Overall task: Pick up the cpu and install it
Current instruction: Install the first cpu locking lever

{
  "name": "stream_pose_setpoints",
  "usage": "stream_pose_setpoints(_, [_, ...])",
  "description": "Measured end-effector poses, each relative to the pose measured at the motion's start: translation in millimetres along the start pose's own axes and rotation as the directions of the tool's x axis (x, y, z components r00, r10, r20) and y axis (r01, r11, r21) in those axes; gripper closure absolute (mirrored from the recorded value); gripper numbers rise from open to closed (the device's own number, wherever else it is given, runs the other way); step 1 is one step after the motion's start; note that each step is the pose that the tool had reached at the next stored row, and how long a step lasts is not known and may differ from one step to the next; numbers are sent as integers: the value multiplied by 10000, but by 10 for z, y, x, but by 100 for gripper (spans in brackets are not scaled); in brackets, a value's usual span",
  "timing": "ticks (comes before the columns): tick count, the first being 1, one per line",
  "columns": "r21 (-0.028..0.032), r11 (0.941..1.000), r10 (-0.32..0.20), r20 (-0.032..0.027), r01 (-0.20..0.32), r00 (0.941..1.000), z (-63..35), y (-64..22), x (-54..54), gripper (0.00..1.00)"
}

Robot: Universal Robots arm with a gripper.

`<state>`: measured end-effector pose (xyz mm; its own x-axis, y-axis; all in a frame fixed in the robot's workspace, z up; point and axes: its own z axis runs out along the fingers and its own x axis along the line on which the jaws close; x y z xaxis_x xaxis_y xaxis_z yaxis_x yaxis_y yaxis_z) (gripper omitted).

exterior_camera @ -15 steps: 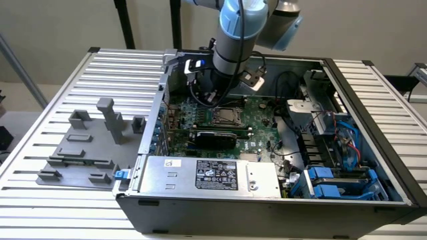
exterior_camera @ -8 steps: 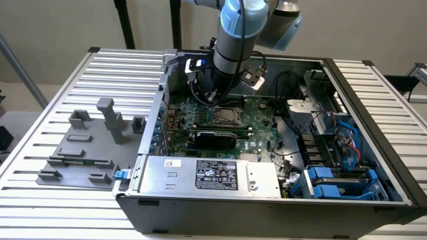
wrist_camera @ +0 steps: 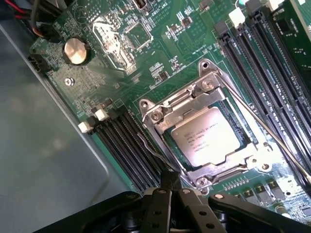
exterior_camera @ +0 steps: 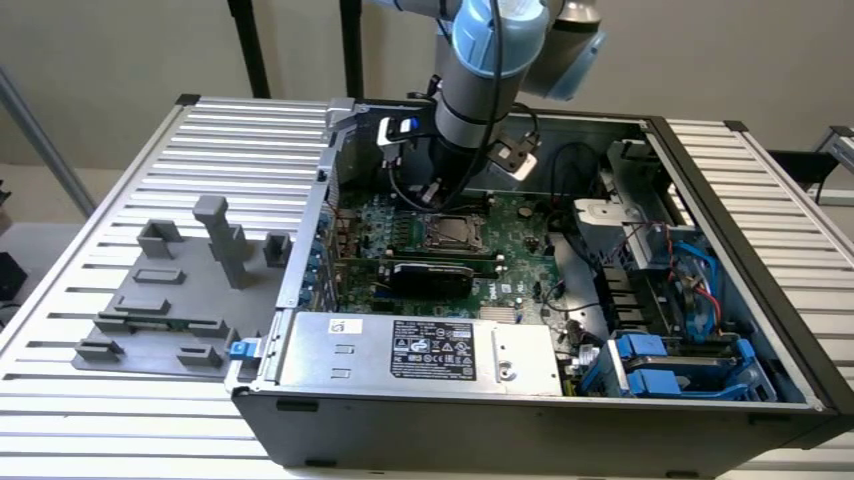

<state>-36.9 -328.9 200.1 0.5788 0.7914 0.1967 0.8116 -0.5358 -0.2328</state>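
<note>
The cpu (wrist_camera: 206, 137) is a small silver-grey square with printed text. It lies flat inside the metal socket frame (wrist_camera: 160, 114) on the green motherboard (wrist_camera: 146, 63). In the exterior view the cpu (exterior_camera: 447, 232) sits mid-board inside the open computer case. My gripper (wrist_camera: 171, 189) hovers just beside the socket's edge, its dark fingers (wrist_camera: 167, 182) pressed together, shut with nothing between them. In the exterior view my gripper (exterior_camera: 445, 200) hangs from the arm just behind and slightly left of the socket.
Black memory slots (wrist_camera: 272, 73) flank the socket on both sides, and a thin socket lever (wrist_camera: 272, 138) runs along one side. A silver power supply box (exterior_camera: 420, 350) fills the case front. Blue drive bays (exterior_camera: 667, 365) and cables lie at the exterior view's right. A grey fixture plate (exterior_camera: 174, 290) stands left.
</note>
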Motion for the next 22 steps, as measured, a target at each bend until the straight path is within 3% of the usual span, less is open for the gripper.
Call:
stream_pose_setpoints(10, [24,10000,9,20,-10,10000,-10,113,81,89])
stream_pose_setpoints(22, [23,10000,9,23,-9,10000,-9,104,81,89])
